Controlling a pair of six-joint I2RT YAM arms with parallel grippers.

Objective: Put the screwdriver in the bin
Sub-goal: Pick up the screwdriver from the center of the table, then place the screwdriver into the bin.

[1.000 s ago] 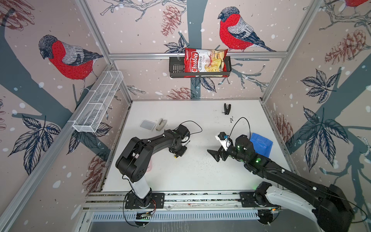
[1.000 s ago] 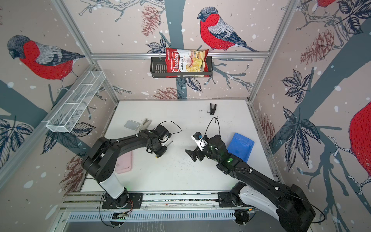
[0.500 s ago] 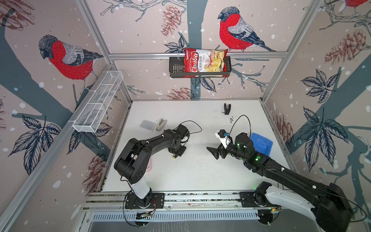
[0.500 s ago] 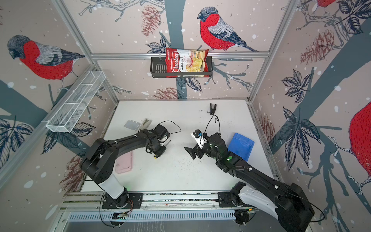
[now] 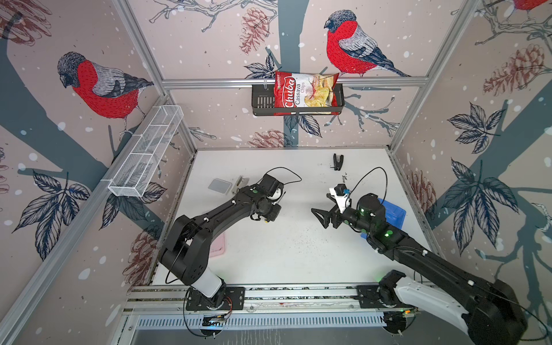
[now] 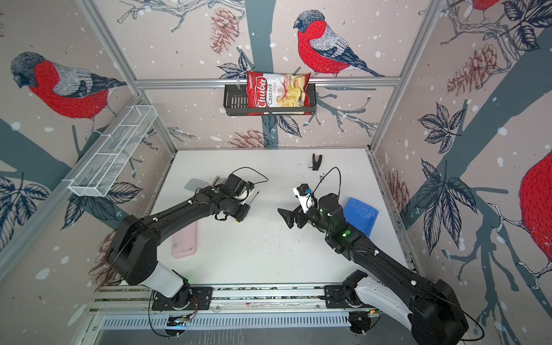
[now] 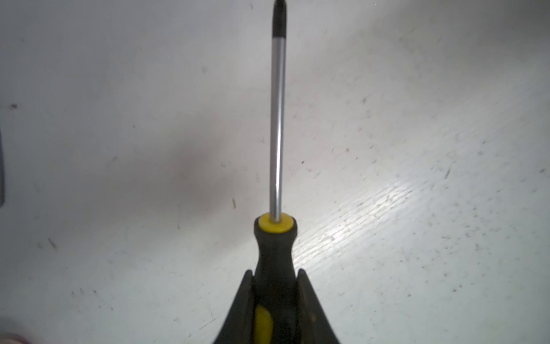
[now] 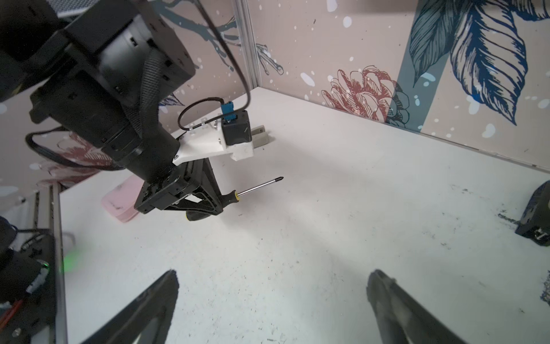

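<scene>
The screwdriver (image 7: 275, 244) has a black and yellow handle and a thin metal shaft. My left gripper (image 7: 275, 271) is shut on the handle, and the shaft sticks straight out past the fingertips, over the white table. In both top views the left gripper (image 5: 268, 213) (image 6: 239, 212) hangs over the table's middle left. The right wrist view shows the screwdriver (image 8: 259, 187) held level just above the table. My right gripper (image 5: 322, 206) (image 8: 273, 277) stands wide open and empty, facing the left one. The blue bin (image 5: 394, 212) (image 6: 361, 215) lies at the right, partly behind the right arm.
A black clip (image 5: 337, 161) lies near the back wall. A flat pink tray (image 6: 185, 239) sits under the left arm, and a small grey pad (image 5: 219, 185) lies behind it. A white mesh basket (image 5: 146, 155) hangs on the left wall. A chips bag (image 5: 304, 92) hangs at the back.
The open right gripper has shifted a little toward the back in the top views. The left gripper keeps its hold on the screwdriver and has risen a little.
</scene>
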